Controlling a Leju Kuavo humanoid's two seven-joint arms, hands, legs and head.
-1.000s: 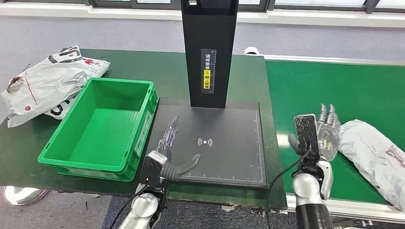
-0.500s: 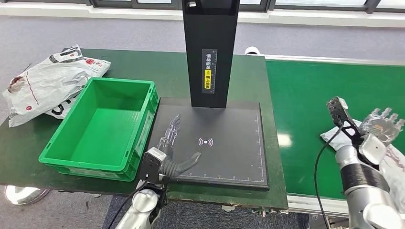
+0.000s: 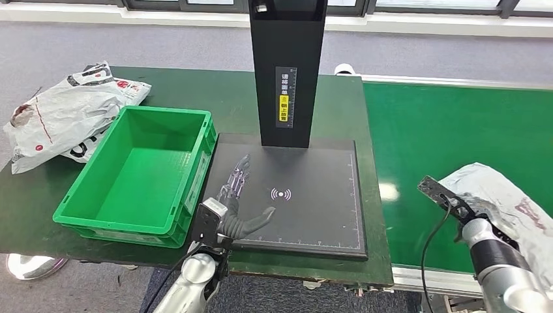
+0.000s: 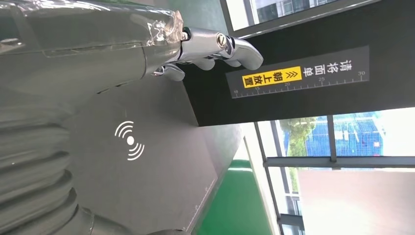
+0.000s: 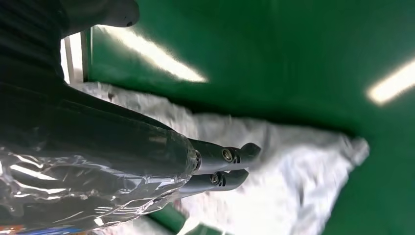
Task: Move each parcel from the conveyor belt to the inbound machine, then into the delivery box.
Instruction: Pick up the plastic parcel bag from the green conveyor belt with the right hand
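A: Where is the parcel (image 3: 505,208) at this moment?

B: On the green conveyor belt (image 3: 443,124), out at about four o'clock in the head view. It is a crumpled grey-white mailer lying flat, not yet lifted.

A: And the right hand (image 3: 490,210)?

B: It is down on the near end of the parcel. In the right wrist view its dark fingers (image 5: 230,166) reach out over the white wrapping, touching it or just above it. They have not closed on it yet. My guess is that it comes in low and flat because a soft bag needs to be scooped or pinched at an edge.

A: What about the left hand (image 3: 238,199)?

B: It is spread, holding nothing, and hovering at about seven o'clock above the black plate of the inbound machine (image 3: 293,195). The thumb points towards the wireless mark, the fingers towards the machine's black column (image 3: 287,72). It looks parked there to receive or steady the parcel when it arrives.

A: And the delivery box (image 3: 140,173)?

B: A green crate at nine o'clock, touching or just beside the plate's edge, so the second move should be short. I see nothing inside it. Other bagged parcels (image 3: 62,111) lie on the table at ten o'clock, beyond the crate.

A: So how far along is this one?

B: At the pickup, I judge. The risk is the slack plastic slipping from a shallow hold.
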